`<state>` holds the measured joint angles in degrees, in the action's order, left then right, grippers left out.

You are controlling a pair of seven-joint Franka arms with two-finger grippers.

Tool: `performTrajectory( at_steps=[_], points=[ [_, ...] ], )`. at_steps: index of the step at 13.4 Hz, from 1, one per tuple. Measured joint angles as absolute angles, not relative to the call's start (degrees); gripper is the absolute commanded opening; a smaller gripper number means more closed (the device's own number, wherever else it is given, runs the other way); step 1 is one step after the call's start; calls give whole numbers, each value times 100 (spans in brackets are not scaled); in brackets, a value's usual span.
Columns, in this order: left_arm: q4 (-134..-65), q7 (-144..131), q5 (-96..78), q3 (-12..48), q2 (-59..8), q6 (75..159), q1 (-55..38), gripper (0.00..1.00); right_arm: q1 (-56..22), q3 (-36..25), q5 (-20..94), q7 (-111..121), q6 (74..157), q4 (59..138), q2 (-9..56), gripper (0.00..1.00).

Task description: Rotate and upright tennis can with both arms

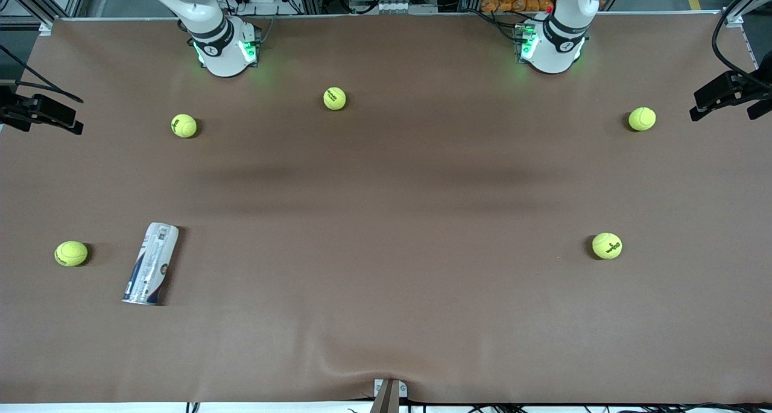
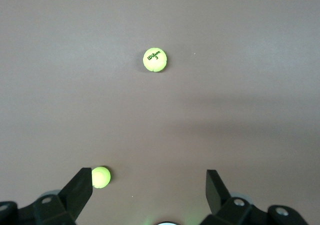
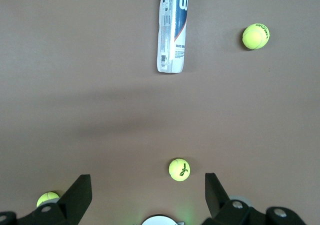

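Note:
The tennis can (image 1: pixel 151 263) lies on its side on the brown table, toward the right arm's end, with its silver rim end pointing to the front camera. It also shows in the right wrist view (image 3: pixel 173 30), well away from the fingers. My right gripper (image 3: pixel 146 182) is open and empty, high over the table at its own end. My left gripper (image 2: pixel 147 180) is open and empty, high over the table at its own end. Both grippers show in the front view; the arms' lower parts (image 1: pixel 211 21) (image 1: pixel 564 15) do too.
Several yellow-green tennis balls lie scattered: one (image 1: pixel 71 253) beside the can, others (image 1: pixel 183 125) (image 1: pixel 335 98) (image 1: pixel 642 119) (image 1: pixel 607 245). My black grippers hang at both table ends. A cloth fold and clamp (image 1: pixel 389 392) sit at the front edge.

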<state>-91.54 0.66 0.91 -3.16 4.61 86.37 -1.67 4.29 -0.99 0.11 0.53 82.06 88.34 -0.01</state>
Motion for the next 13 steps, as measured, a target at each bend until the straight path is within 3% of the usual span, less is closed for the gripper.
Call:
performTrajectory(
  at_steps=[10,13],
  points=[
    [-9154,67,91,-316,434,8625,-160,100,429,-154,15,53,8371,8890,-11,100],
    [-9152,66,91,-316,434,8604,-159,100,480,-205,14,54,8755,9129,367,100]
  ],
)
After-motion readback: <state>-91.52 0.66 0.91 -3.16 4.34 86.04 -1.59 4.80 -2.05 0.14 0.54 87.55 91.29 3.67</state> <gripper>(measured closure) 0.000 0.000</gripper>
